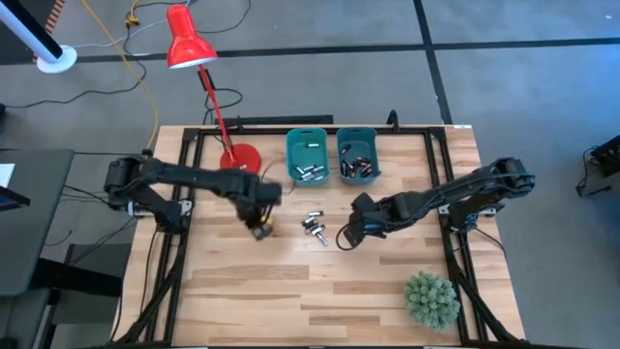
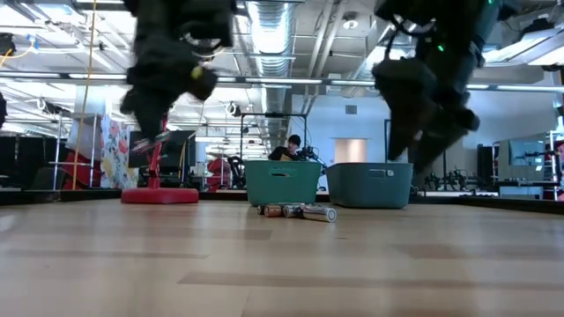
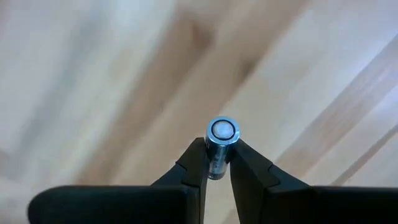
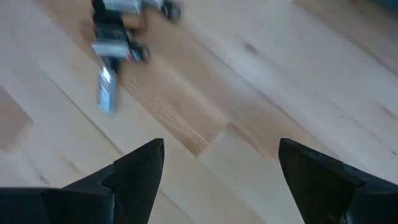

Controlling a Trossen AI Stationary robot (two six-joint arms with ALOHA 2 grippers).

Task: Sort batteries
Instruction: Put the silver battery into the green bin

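Overhead, ducts above wooden table (image 1: 291, 291).

Wooden table (image 1: 291, 291): batteries (image 1: 314, 227), bins (image 1: 308, 157), lamp (image 1: 239, 158)

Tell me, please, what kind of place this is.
Probably a robotics lab or workshop: exposed silver ceiling ducts overhead, a person seated among equipment behind, and a light wooden table in a black metal frame.

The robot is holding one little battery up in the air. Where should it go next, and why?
Probably carry it toward the two teal bins. The left end effector is shut on a battery, lifted off the table, and both bins already hold batteries. Which bin fits this one I cannot tell. The right end effector hangs open near the loose batteries.
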